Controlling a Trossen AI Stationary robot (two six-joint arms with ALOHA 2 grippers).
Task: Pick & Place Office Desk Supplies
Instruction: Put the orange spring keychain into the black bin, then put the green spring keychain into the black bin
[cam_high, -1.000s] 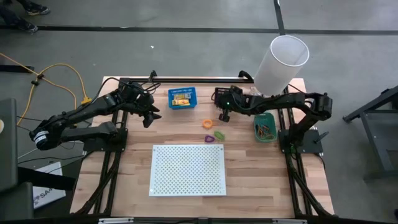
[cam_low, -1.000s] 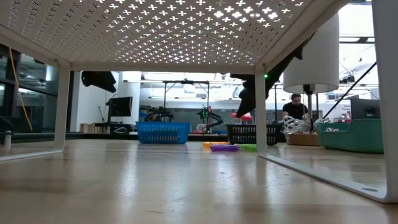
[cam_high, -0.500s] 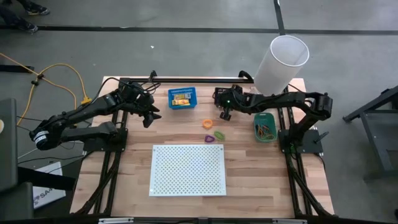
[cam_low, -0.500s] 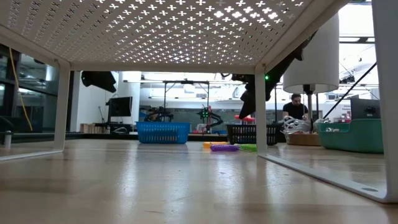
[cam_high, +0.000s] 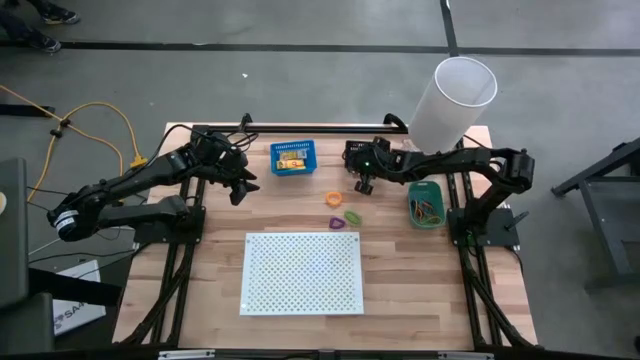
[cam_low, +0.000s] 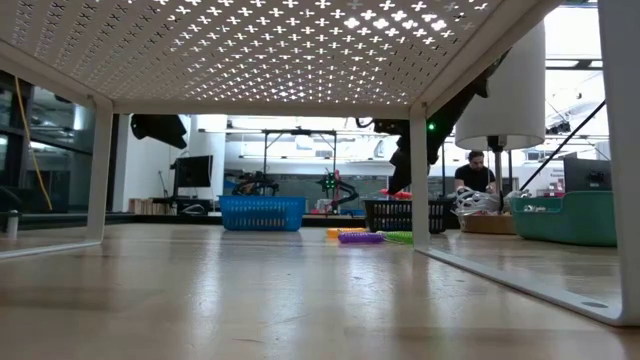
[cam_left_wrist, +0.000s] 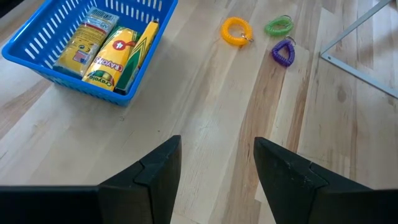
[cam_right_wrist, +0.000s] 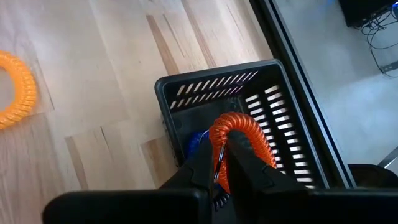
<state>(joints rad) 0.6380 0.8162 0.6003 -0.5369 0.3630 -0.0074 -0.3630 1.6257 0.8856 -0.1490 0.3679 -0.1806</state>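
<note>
Right gripper (cam_right_wrist: 222, 163), as you see, pinches 1 orange coil (cam_right_wrist: 239, 138) above the black bin (cam_right_wrist: 273, 106); left gripper (cam_left_wrist: 214, 168) waits half open, empty, near the blue basket (cam_left_wrist: 37, 59).

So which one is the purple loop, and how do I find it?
Find the big white perforated board. Just past its far edge lie three small loops; the purple loop is closest to the board. It's triangle-shaped, unlike the round orange loop and green loop.
</note>
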